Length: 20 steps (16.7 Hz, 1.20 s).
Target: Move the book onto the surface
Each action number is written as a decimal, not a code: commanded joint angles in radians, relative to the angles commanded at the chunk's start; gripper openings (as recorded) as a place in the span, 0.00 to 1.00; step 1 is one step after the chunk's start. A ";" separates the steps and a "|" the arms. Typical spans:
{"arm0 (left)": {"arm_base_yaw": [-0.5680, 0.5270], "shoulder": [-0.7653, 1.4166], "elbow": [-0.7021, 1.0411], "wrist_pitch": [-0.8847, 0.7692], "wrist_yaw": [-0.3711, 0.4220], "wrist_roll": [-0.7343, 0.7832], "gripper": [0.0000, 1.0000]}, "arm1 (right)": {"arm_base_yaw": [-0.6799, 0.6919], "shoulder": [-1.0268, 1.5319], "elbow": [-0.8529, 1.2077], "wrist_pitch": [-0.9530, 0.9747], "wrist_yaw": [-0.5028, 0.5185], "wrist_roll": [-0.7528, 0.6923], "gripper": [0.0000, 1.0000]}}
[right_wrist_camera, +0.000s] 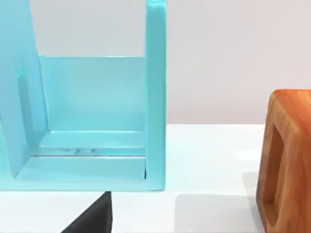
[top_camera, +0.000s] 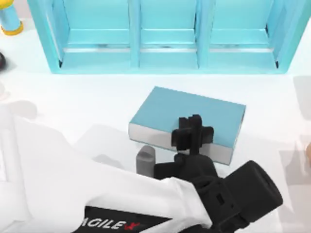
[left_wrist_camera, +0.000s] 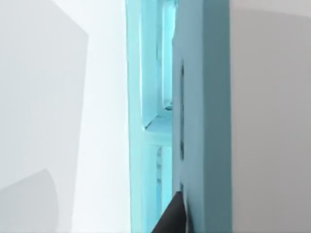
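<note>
Left gripper (top_camera: 193, 130): mine, reaching in from the top view's lower left, its black fingers set over the near edge of the book (top_camera: 189, 121); I judge they clamp cover and pages there, though I cannot see a closed gap.
Book: held level above the table (top_camera: 87, 104) in front of the shelf (top_camera: 165, 34), teal cover up, white page edge facing me, turned slightly askew.
Why so: gripping at the edge lets the book lie level; it is still held above the surface.
Left wrist view: shelf dividers close by and one dark fingertip (left_wrist_camera: 172, 219), which the top view shows at the book's near edge.
Right wrist view: shelf end compartment and a wooden block (right_wrist_camera: 286, 160); a dark finger (right_wrist_camera: 92, 218) low in frame.
Right arm: parked at the right.
</note>
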 joint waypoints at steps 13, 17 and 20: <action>0.002 0.083 -0.041 0.115 0.001 -0.001 0.00 | 0.000 0.000 0.000 0.000 0.000 0.000 1.00; 0.002 0.083 -0.041 0.115 0.001 -0.001 0.15 | 0.000 0.000 0.000 0.000 0.000 0.000 1.00; 0.002 0.083 -0.041 0.115 0.001 -0.001 0.38 | 0.000 0.000 0.000 0.000 0.000 0.000 1.00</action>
